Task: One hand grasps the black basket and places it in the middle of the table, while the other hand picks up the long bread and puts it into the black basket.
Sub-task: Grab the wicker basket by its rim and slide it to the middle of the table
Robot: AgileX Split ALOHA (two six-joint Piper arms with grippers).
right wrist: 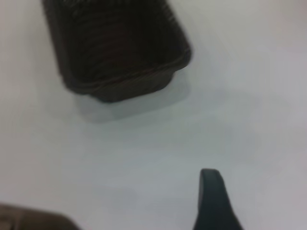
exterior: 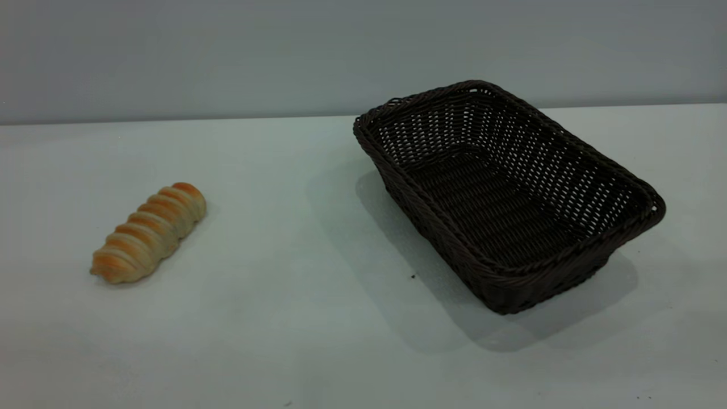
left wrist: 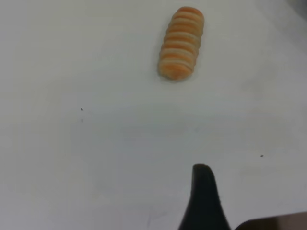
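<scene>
The place looks like a robot lab or test bench, not a home or kitchen. A bare pale desk (exterior: 318,318) stands against a plain grey wall (exterior: 227,51), with no furnishings or decoration. Only two props lie on it, well apart: a basket (exterior: 505,193) and a bread (exterior: 149,232). Wrist cameras look down past dark end effector fingers (left wrist: 204,201).
</scene>
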